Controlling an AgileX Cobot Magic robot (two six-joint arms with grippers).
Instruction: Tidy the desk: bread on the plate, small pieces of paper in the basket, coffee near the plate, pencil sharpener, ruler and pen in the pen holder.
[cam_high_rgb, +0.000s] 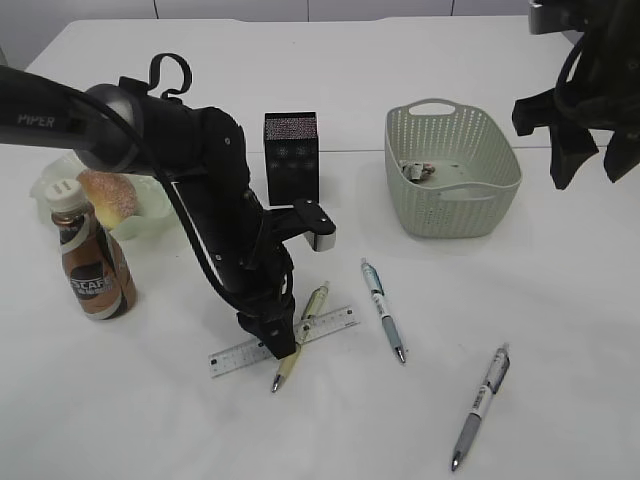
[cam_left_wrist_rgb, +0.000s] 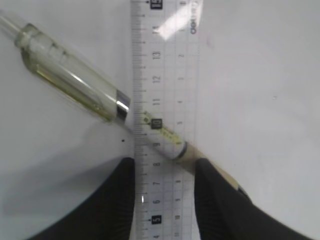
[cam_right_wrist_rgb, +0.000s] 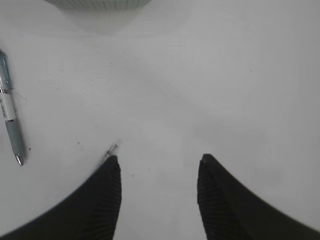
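Down on the desk (cam_high_rgb: 560, 330), my left gripper (cam_high_rgb: 284, 350) (cam_left_wrist_rgb: 165, 162) is shut across the width of the clear ruler (cam_high_rgb: 335, 322) (cam_left_wrist_rgb: 165, 60), one finger on each long edge. A yellow-green pen (cam_high_rgb: 316, 302) (cam_left_wrist_rgb: 75, 82) crosses the ruler at a slant and shows through it. Two more pens lie loose: a blue one (cam_high_rgb: 383, 312) (cam_right_wrist_rgb: 10, 120) and a grey one (cam_high_rgb: 480, 405). The bread (cam_high_rgb: 112, 195) rests on the plate (cam_high_rgb: 152, 212), with the coffee (cam_high_rgb: 93, 265) just in front. A small piece of paper (cam_high_rgb: 418, 172) lies in the basket (cam_high_rgb: 455, 205). The pen holder (cam_high_rgb: 291, 158) stands mid-desk. My right gripper (cam_high_rgb: 590, 165) (cam_right_wrist_rgb: 159, 159) hangs open and empty, high at the right. The pencil sharpener is out of view.
The left arm (cam_high_rgb: 215, 215) leans over the middle of the desk between the coffee and the pen holder. In the right wrist view the basket's lower wall (cam_right_wrist_rgb: 100, 3) shows at the top edge, and bare white desk lies under the open fingers.
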